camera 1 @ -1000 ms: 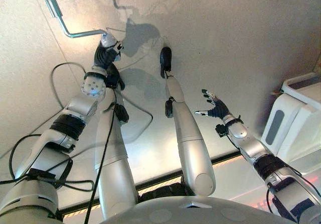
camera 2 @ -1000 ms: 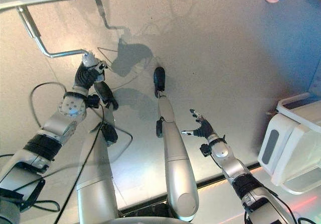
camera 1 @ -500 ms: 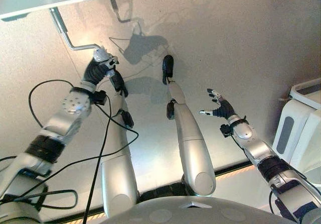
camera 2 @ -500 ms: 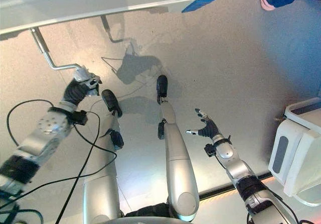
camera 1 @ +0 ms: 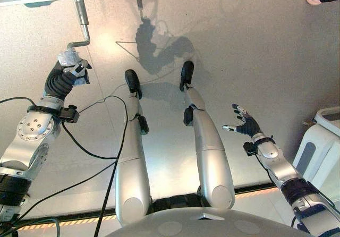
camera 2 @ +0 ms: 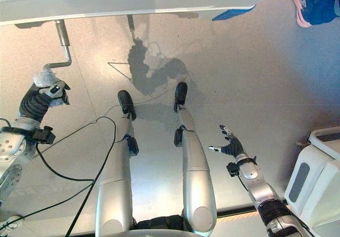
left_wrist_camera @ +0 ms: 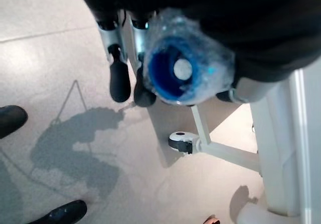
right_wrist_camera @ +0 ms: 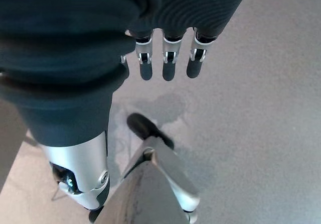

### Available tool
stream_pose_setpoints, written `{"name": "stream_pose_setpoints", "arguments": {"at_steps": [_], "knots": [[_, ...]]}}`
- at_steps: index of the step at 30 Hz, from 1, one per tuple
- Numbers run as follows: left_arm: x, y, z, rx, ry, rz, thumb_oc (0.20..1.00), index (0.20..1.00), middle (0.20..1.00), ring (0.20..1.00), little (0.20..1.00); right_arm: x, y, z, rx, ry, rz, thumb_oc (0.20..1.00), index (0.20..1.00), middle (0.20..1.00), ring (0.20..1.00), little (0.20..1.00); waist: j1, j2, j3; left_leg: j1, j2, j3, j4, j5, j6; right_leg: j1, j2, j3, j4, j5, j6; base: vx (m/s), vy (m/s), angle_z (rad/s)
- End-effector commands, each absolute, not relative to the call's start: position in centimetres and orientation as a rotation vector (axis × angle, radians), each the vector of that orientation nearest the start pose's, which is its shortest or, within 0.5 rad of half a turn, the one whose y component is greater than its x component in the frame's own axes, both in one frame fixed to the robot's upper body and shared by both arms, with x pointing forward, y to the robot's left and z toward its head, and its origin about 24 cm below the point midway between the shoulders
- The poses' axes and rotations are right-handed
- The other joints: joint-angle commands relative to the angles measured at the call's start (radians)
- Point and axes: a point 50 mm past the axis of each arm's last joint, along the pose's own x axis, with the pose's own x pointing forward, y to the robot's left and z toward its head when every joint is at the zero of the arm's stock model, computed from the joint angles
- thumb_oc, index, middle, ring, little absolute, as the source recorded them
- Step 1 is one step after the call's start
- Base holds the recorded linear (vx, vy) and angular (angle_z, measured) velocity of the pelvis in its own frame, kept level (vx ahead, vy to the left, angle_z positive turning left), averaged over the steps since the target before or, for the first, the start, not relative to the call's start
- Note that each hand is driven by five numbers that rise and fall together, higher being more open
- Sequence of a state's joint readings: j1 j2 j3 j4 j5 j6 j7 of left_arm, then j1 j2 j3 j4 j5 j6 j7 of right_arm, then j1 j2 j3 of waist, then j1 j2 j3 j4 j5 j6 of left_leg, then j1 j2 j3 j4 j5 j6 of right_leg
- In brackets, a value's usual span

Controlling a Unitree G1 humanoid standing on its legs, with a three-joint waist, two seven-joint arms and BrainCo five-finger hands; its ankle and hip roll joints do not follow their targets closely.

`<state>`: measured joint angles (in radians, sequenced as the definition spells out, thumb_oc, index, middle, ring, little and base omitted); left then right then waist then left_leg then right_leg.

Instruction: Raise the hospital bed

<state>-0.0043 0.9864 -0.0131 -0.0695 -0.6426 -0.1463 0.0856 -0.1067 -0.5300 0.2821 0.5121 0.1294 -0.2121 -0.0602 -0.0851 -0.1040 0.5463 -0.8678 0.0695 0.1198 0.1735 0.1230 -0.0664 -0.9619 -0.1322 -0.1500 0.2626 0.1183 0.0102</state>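
Gripping the wrapped end of the crank (camera 1: 81, 28), the left hand (camera 1: 62, 76) has its fingers curled round the handle (camera 2: 45, 78), which is covered in clear crinkly plastic. In the left wrist view that handle (left_wrist_camera: 186, 63) shows end-on, a blue round core under the wrap, held tight against the palm. The crank's metal rod bends up from the handle and runs to the bed (camera 2: 133, 0), whose pale frame spans the far edge of the floor (camera 1: 249, 61). Below the bed, in the left wrist view, a white leg with a small caster (left_wrist_camera: 181, 141) stands on the floor.

The right hand (camera 1: 245, 125) hangs well away from the crank, fingers (right_wrist_camera: 168, 63) straight and spread, holding nothing. Beyond it stands a white machine (camera 2: 319, 178). At the bed's far corner a person's blue shoe (camera 2: 314, 0) rests on the floor.
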Motion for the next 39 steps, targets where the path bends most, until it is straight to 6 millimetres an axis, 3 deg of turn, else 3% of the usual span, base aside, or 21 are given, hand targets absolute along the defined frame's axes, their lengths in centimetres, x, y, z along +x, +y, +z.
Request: {"name": "stream_pose_setpoints", "arguments": {"at_steps": [1,7,9,11,12,15,17,22,27,33,37,39], "knots": [[23.8,29.1,17.0,0.37,-0.382,0.034,0.2,0.2,0.2,0.2,0.2,22.9,-26.1,-2.3,-0.516,0.309,0.08,1.0,1.0,1.0,1.0,1.0,0.011,0.083,-0.026,-0.022,-0.037,-0.006,0.043,-0.03,0.003,0.043,-0.009,-0.027,-0.041,0.0,0.136,0.02,0.083,0.05],[25.3,32.6,15.0,0.406,-0.286,0.25,0.2,0.2,0.2,0.2,0.2,23.8,-25.1,-1.7,-0.494,0.268,0.106,1.0,1.0,1.0,1.0,1.0,0.001,0.047,-0.026,-0.045,-0.033,0.001,0.07,-0.05,0.009,0.041,-0.01,-0.02,-0.059,0.009,0.138,0.02,0.085,0.01],[26.9,34.5,14.5,0.444,-0.223,0.369,0.2,0.2,0.2,0.2,0.2,24.5,-24.5,-1.3,-0.488,0.247,0.116,1.0,1.0,1.0,1.0,1.0,-0.02,0.015,-0.026,-0.063,-0.026,0.003,0.095,-0.068,0.013,0.037,-0.009,-0.012,-0.066,0.013,0.139,0.01,0.093,-0.01],[27.0,34.5,14.6,0.444,-0.224,0.367,0.2,0.2,0.2,0.2,0.2,24.6,-24.6,-1.3,-0.488,0.246,0.114,1.0,1.0,1.0,1.0,1.0,-0.018,0.015,-0.026,-0.064,-0.025,0.004,0.096,-0.068,0.013,0.036,-0.009,-0.011,-0.065,0.013,0.139,0.01,0.076,-0.02],[29.0,36.3,14.7,0.451,-0.166,0.493,0.2,0.2,0.2,0.2,0.2,25.2,-23.7,-1.1,-0.477,0.229,0.132,1.0,1.0,1.0,1.0,1.0,-0.047,-0.024,-0.026,-0.092,-0.018,0.005,0.135,-0.089,0.016,0.026,-0.006,0.0,-0.072,0.022,0.141,0.02,0.091,-0.01],[30.2,36.9,15.9,0.468,-0.16,0.544,0.2,0.2,0.2,0.2,0.2,25.6,-23.3,-0.9,-0.468,0.217,0.143,1.0,1.0,1.0,1.0,1.0,-0.062,-0.045,-0.026,-0.108,-0.013,0.011,0.159,-0.106,0.018,0.018,-0.004,0.008,-0.077,0.029,0.144,0.02,0.099,-0.05],[31.2,38.5,16.7,0.511,-0.089,0.628,0.2,0.2,0.2,0.2,0.2,26.0,-22.3,-0.9,-0.45,0.209,0.165,1.0,1.0,1.0,1.0,1.0,-0.091,-0.074,-0.026,-0.132,-0.002,0.018,0.197,-0.129,0.022,0.007,0.001,0.02,-0.084,0.037,0.148,0.03,0.109,-0.02],[32.4,39.1,18.2,0.549,-0.045,0.679,0.2,0.2,0.2,0.2,0.2,26.1,-20.7,-1.1,-0.414,0.199,0.22,1.0,1.0,1.0,1.0,1.0,-0.118,-0.113,-0.026,-0.163,0.01,0.026,0.253,-0.17,0.03,-0.001,0.008,0.042,-0.107,0.053,0.157,0.02,0.09,-0.16],[33.7,37.8,18.9,0.565,-0.059,0.654,0.2,0.2,0.2,0.2,0.2,26.1,-19.5,-1.1,-0.38,0.191,0.255,1.0,1.0,1.0,1.0,1.0,-0.132,-0.131,-0.026,-0.186,0.018,0.038,0.291,-0.195,0.036,-0.01,0.014,0.059,-0.125,0.063,0.163,0.01,0.046,-0.14],[35.5,34.9,18.2,0.604,-0.057,0.552,0.2,0.2,0.2,0.2,0.2,26.1,-18.8,-0.9,-0.368,0.176,0.281,1.0,1.0,1.0,1.0,1.0,-0.146,-0.143,-0.026,-0.207,0.027,0.054,0.331,-0.221,0.042,-0.041,0.021,0.081,-0.129,0.068,0.162,0.01,0.034,-0.08],[36.6,32.0,17.8,0.628,-0.092,0.451,0.2,0.2,0.2,0.2,0.2,26.2,-18.6,-0.9,-0.369,0.177,0.289,1.0,1.0,1.0,1.0,1.0,-0.151,-0.145,-0.026,-0.21,0.028,0.063,0.338,-0.227,0.046,-0.056,0.025,0.093,-0.123,0.068,0.161,0.0,0.007,-0.05],[37.4,28.6,18.1,0.651,-0.167,0.319,0.2,0.2,0.2,0.2,0.2,26.3,-18.6,-0.9,-0.381,0.181,0.29,1.0,1.0,1.0,1.0,1.0,-0.154,-0.142,-0.026,-0.21,0.025,0.069,0.338,-0.226,0.047,-0.064,0.028,0.099,-0.118,0.069,0.16,0.0,-0.017,-0.06]]}}
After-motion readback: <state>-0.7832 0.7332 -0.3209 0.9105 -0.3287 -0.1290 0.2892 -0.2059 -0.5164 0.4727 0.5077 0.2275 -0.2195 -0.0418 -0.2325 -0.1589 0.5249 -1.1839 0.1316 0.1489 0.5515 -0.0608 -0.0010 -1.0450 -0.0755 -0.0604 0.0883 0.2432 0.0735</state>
